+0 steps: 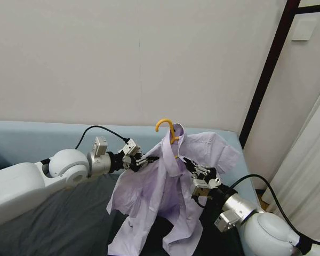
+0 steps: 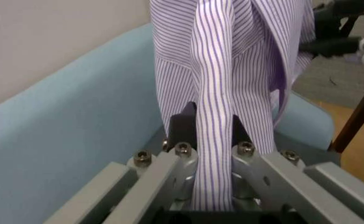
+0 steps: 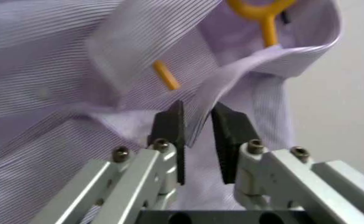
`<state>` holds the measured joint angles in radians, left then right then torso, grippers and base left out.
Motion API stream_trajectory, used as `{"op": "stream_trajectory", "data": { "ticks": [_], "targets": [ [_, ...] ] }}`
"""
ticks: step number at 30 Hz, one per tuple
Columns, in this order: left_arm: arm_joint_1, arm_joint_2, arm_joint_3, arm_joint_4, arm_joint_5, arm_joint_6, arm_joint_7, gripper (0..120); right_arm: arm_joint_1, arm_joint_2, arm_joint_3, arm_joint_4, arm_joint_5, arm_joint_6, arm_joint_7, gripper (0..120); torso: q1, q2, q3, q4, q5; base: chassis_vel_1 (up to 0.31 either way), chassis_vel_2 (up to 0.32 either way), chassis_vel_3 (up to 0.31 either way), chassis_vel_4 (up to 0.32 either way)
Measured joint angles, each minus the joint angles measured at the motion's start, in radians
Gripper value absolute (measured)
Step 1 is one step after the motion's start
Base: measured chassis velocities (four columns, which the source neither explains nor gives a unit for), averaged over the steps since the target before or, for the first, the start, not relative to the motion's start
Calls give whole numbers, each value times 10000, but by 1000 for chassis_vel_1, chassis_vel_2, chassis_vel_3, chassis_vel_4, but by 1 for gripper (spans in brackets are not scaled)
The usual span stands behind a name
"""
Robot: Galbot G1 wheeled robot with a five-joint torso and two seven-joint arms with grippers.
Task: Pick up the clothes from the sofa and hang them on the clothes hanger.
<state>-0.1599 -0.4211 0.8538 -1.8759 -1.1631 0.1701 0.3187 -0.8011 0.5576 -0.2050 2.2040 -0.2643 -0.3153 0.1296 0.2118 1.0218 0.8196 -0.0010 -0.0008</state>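
A purple-striped shirt point(image 1: 154, 202) hangs in the air over the sofa, draped on a yellow hanger point(image 1: 167, 129) whose hook rises above the collar. My left gripper point(image 1: 149, 159) is shut on a fold of the shirt's shoulder, the fabric running between its black pads point(image 2: 180, 127). My right gripper point(image 1: 194, 168) is partly open around a fabric edge point(image 3: 200, 119) near the collar, just below the yellow hanger point(image 3: 263, 21). A bit of the hanger bar point(image 3: 166, 75) pokes out between the folds.
The light blue sofa back point(image 1: 42, 136) runs behind the shirt, and its dark grey seat point(image 1: 58, 224) lies below. A dark door frame point(image 1: 266, 74) stands at the right. White curtains point(image 1: 309, 176) hang at the far right.
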Motion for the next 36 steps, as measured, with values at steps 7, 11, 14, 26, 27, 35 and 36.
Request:
{"op": "stream_trajectory", "data": {
  "ticks": [7, 11, 14, 26, 27, 35, 36],
  "targets": [
    [-425, 206, 28, 598, 534, -373, 995, 1, -950, -224, 296, 1022, 2777, 175, -35, 48, 0, 1, -1, -2, 1, 0, 0, 0, 0],
    [-838, 62, 121, 1124, 1001, -649, 1659, 1, -1361, -340, 987, 1569, 4547, 667, -139, 62, 0, 0, -1, 0, 3, 0, 0, 0, 0],
    [-1251, -216, 167, 1963, 1496, -1121, 2770, 1, -1530, -749, 2244, 2093, 7311, 699, -11, 77, -1, 1, -1, -5, 2, 0, 0, 0, 0],
    [-1405, -594, 39, 3423, 2244, -2497, 5163, 1, 876, -2927, 3118, 613, 11180, 977, -2014, 100, 0, 0, 0, -4, 4, 0, 0, 0, 0],
    [-1405, -594, 39, 3423, 2244, -2497, 5163, 1, 876, -2927, 3118, 613, 11180, 977, -2014, 100, 0, 0, 0, -4, 4, 0, 0, 0, 0],
    [-1195, -1867, 39, 3983, 2382, -3028, 6025, 1, 1607, -4008, 2968, -266, 12701, 690, -4192, 100, 1, 0, 1, -5, 3, 0, 0, 0, 0],
    [-1193, -2133, 63, 4092, 2411, -3079, 6123, 1, 1622, -4185, 2989, -265, 12797, 657, -4256, 100, 1, 0, 1, -7, 3, 0, 0, 0, 0]
  ]
}}
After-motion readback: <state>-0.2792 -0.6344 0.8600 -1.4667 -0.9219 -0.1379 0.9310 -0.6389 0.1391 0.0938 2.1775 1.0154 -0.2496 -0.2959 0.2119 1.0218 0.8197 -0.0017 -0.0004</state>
